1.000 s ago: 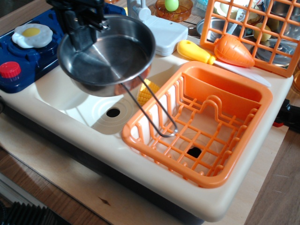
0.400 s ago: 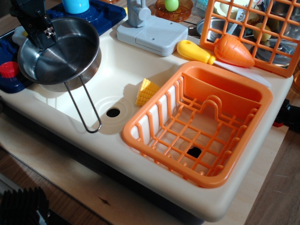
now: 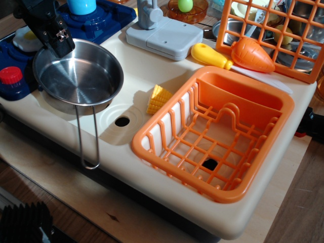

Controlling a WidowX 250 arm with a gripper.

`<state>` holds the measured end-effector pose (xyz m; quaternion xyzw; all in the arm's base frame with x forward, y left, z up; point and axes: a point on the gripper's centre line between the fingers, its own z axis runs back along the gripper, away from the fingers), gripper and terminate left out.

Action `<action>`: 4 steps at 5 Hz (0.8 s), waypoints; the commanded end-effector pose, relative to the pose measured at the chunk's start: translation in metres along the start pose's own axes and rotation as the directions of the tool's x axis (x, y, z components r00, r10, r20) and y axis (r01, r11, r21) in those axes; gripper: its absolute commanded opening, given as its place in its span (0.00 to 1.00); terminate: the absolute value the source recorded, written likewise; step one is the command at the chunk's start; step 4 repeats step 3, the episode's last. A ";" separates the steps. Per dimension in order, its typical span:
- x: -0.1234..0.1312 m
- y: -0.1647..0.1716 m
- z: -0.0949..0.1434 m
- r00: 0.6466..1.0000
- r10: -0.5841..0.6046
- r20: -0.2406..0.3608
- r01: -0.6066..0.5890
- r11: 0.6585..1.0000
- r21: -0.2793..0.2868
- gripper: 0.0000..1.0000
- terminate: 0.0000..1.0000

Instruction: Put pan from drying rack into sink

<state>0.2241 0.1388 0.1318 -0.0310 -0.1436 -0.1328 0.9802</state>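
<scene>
The shiny steel pan (image 3: 78, 76) sits in the left part of the cream-white sink (image 3: 134, 76). Its long wire loop handle (image 3: 87, 139) reaches over the sink's front rim. My black gripper (image 3: 56, 43) is at the pan's far left rim and is shut on that rim. The orange drying rack (image 3: 217, 131) lies in the right half of the basin and holds nothing. The sink's drain hole (image 3: 122, 121) shows just right of the pan.
A yellow corn piece (image 3: 159, 98) lies in the sink beside the rack. The grey faucet (image 3: 162, 33) stands behind. A blue stovetop (image 3: 96, 23) with a fried egg and red knob is at left. A carrot (image 3: 253, 54), yellow-handled knife (image 3: 212, 55) and tall orange grid basket (image 3: 273, 30) are behind the rack.
The pan has gone left from over the rack's edge, then come down and a little right into the sink. Its handle has swung to point at the front rim.
</scene>
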 end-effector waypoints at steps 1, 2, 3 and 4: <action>0.001 0.002 0.009 1.000 -0.020 0.018 0.019 0.999 0.026 1.00 0.00; 0.001 0.002 0.009 1.000 -0.020 0.018 0.019 0.999 0.026 1.00 0.00; 0.001 0.002 0.009 1.000 -0.020 0.018 0.019 0.999 0.026 1.00 1.00; 0.001 0.002 0.009 1.000 -0.020 0.018 0.019 0.999 0.026 1.00 1.00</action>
